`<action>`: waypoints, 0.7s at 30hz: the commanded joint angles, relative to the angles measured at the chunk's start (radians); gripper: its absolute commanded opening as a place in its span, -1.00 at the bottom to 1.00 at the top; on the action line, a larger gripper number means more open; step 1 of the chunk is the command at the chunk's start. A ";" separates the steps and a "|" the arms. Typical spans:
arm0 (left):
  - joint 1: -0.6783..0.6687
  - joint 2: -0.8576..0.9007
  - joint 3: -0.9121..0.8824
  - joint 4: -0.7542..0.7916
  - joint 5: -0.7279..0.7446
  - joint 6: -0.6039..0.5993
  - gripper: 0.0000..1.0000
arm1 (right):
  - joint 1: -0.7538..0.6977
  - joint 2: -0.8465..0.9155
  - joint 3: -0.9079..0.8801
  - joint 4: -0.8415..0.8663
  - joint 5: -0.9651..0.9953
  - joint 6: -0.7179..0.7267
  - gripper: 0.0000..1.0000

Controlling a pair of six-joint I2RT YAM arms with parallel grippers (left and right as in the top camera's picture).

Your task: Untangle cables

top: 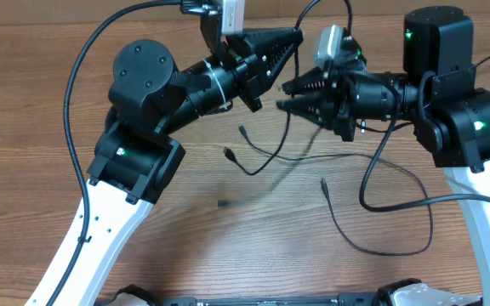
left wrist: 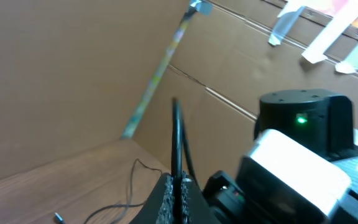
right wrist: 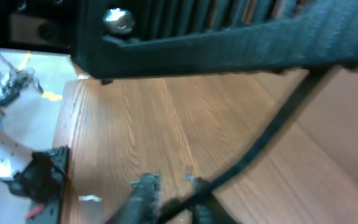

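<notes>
I can read no words, numbers, brand names or labels in any of my views. The long pale tape strip (left wrist: 151, 87) on the brown cardboard wall (left wrist: 55, 74) bears faint coloured marks, too blurred to make out.

Black arms (top: 147, 81), white links (top: 83, 246), green lights (top: 409, 35).

Over the far middle of the table (top: 228, 246), the left gripper (top: 294, 41) and the right gripper (top: 281, 95) leave only a narrow gap. The cables (top: 326, 191) lie across the middle and right side. We find bare wood at the near middle. A cardboard wall (left wrist: 73, 74) closes the far side.
</notes>
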 commanded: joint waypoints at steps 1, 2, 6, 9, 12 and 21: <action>-0.006 0.008 0.011 0.008 -0.060 0.027 -0.92 | 0.003 -0.020 0.005 0.002 0.047 0.026 -0.92; -0.006 0.008 0.011 0.003 -0.067 0.027 -0.92 | 0.003 -0.020 0.005 0.003 0.048 0.026 -0.92; -0.006 0.008 0.011 -0.036 -0.109 0.027 -0.92 | 0.003 -0.020 0.005 0.011 0.048 0.026 -0.92; -0.006 0.008 0.011 -0.052 -0.113 0.027 -0.76 | 0.003 -0.020 0.005 0.019 0.049 0.026 -0.92; -0.002 0.008 0.011 -0.059 -0.113 0.034 0.05 | 0.003 -0.020 0.005 0.029 0.101 0.050 -0.92; 0.080 0.008 0.011 -0.153 -0.113 0.072 0.99 | 0.002 -0.020 0.005 0.093 0.514 0.302 -0.92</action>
